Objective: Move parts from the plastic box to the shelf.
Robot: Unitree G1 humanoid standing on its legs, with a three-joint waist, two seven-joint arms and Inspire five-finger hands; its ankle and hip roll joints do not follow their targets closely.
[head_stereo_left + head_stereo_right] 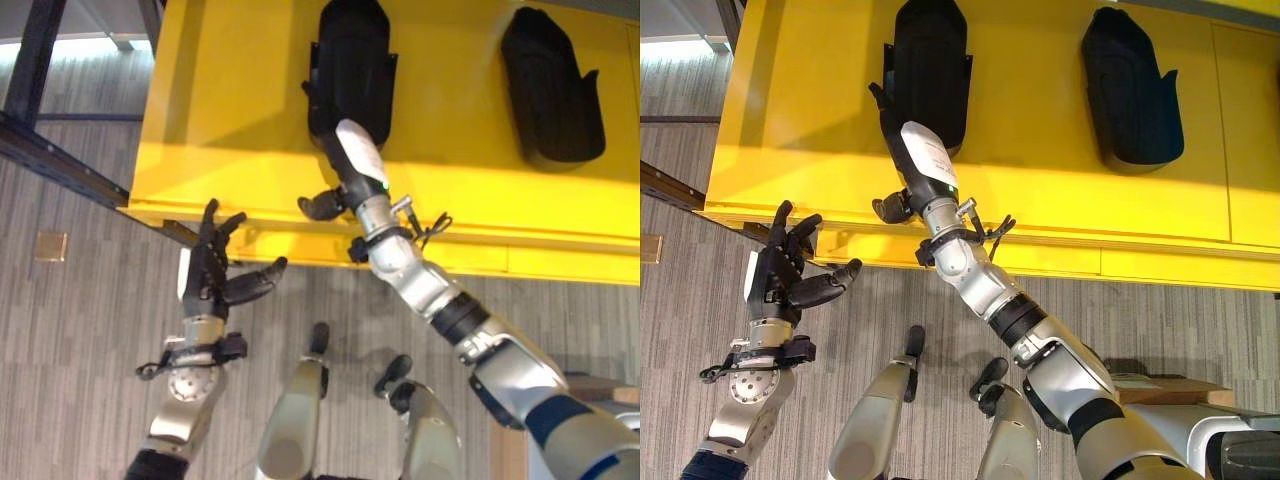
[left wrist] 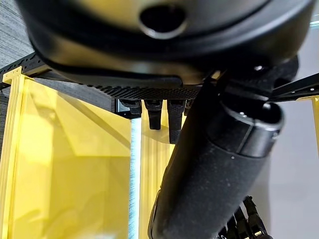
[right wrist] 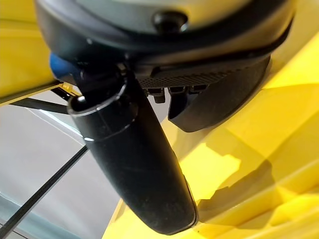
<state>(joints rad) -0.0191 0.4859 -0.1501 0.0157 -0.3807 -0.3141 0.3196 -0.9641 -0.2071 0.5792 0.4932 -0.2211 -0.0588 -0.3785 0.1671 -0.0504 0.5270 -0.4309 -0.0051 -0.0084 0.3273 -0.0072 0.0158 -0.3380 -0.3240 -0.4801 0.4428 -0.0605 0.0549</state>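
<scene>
Left eye view: two black parts lie on the yellow shelf (image 1: 240, 110) along the top of the frame, one part (image 1: 350, 65) at upper centre, another part (image 1: 552, 88) at upper right. The right hand (image 1: 345, 160) touches the centre part, fingers seemingly extended. At lower left, the left hand (image 1: 210, 270) is spread, empty.

Right wrist view: straight fingers (image 3: 172, 92) rest against the dark part.

I'm seeing the right hand (image 1: 925, 165) covering the near end of one black part (image 1: 930, 60), so its fingers aren't readable & grip is unclear. Top of that part is getting cut off by the frame edge. Yellow shelf (image 1: 450, 215) is running out of frame too.
</scene>
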